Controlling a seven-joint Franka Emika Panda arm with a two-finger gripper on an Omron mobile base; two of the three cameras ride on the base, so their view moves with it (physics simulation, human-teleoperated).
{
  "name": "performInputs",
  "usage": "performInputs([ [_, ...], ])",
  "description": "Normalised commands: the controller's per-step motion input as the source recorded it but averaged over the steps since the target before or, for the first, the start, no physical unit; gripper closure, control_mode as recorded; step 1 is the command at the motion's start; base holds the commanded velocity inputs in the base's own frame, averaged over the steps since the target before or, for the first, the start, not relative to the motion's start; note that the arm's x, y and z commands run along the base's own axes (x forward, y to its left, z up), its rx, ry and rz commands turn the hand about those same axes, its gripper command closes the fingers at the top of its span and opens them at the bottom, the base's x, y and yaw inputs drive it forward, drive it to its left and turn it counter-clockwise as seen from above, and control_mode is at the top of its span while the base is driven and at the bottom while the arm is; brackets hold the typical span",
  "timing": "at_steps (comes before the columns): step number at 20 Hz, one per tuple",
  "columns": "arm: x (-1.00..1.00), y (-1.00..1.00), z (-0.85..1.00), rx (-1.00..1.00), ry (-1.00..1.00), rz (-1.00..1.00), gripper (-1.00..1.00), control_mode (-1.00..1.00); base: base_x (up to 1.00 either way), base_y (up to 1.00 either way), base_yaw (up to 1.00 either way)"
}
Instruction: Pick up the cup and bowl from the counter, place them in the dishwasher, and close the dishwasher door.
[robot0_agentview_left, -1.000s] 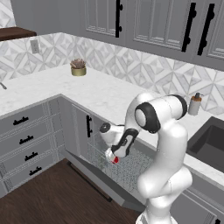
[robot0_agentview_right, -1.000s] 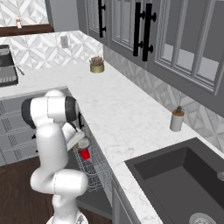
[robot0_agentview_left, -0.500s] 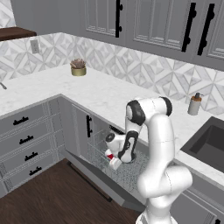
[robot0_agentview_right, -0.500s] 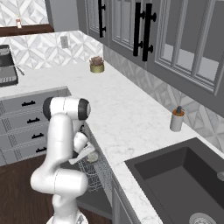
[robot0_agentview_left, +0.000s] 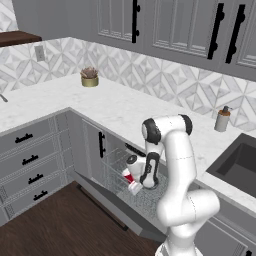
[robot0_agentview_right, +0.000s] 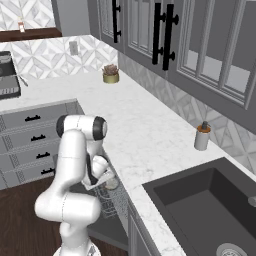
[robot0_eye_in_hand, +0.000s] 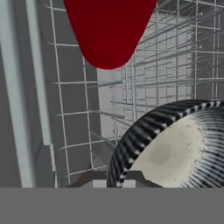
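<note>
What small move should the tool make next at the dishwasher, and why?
Probably lift the tool straight up out of the wire rack, once it has let go. The hand view shows the cup and the bowl both among the rack's wires, and the dishwasher door lies open below. I cannot tell whether the tool grips anything.

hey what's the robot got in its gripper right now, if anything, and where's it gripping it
It looks like the gripper has the bowl down in the dishwasher rack, but the fingers' contact is hidden, so the hold and its exact spot cannot be told for sure.
</note>
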Motion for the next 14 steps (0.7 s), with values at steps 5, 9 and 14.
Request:
performInputs([
  [5,-0.3,0.1,-0.1,0.01,-0.02,-0.01,-1.0,-1.0,0.0,0.0,0.0],
  [9,-0.84,0.75,0.23,-0.02,-0.12,0.02,-1.0,-1.0,0.0,0.0,0.0],
  [14,-0.94,0.96,0.03,-0.05,-0.02,0.14,-1.0,-1.0,0.0,0.0,0.0],
])
